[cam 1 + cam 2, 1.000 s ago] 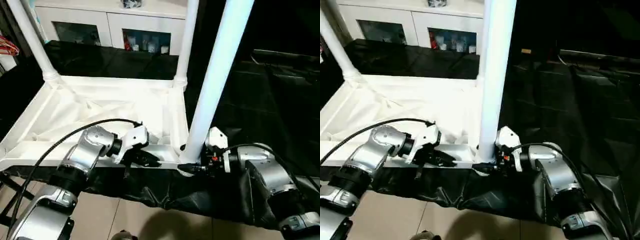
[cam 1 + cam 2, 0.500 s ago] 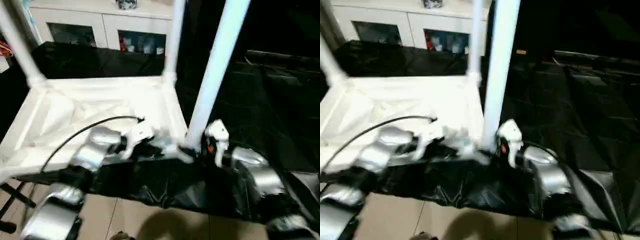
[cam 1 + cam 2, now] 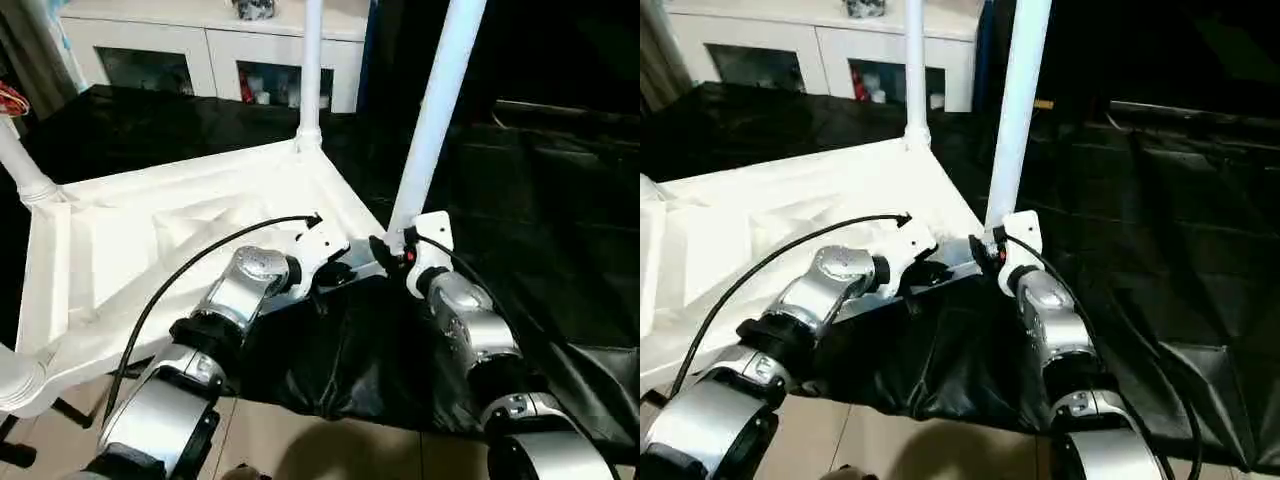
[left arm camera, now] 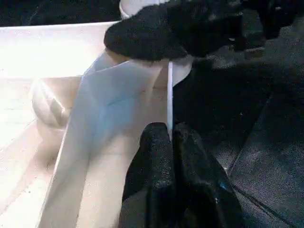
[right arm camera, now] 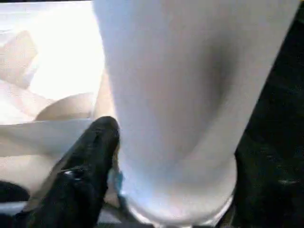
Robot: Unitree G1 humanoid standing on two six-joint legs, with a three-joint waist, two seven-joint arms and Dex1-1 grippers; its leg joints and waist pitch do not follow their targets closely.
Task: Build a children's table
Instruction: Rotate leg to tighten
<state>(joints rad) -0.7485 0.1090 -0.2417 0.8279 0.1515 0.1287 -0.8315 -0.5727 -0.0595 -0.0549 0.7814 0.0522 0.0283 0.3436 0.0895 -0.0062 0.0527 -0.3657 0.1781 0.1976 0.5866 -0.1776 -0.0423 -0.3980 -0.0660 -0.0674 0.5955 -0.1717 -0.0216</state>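
Note:
The children's table lies upside down on the black sheet, its white ribbed tabletop [image 3: 120, 250] skewed to my view. Three legs stand in corner sockets: far leg [image 3: 309, 70], left leg [image 3: 22, 168], near right leg [image 3: 437, 110]. A fourth socket [image 3: 15, 378] shows at the near left. My left gripper [image 4: 169, 135] is shut on the thin rim of the tabletop beside the near right corner. My right gripper [image 3: 392, 250] sits at the base of the near right leg [image 5: 190, 95], with one finger [image 5: 90, 161] pressed against it.
The big table under the black sheet [image 3: 560, 200] stretches to the right and back, and the sheet hangs crumpled over its front edge [image 3: 340, 380]. A white cabinet with glass doors [image 3: 200, 60] stands behind. Tiled floor [image 3: 300, 450] shows below.
The tabletop has turned on the sheet, so its near right corner has swung away from me and the left side has come nearer. Both grippers stayed at that corner. The camera has shifted too.

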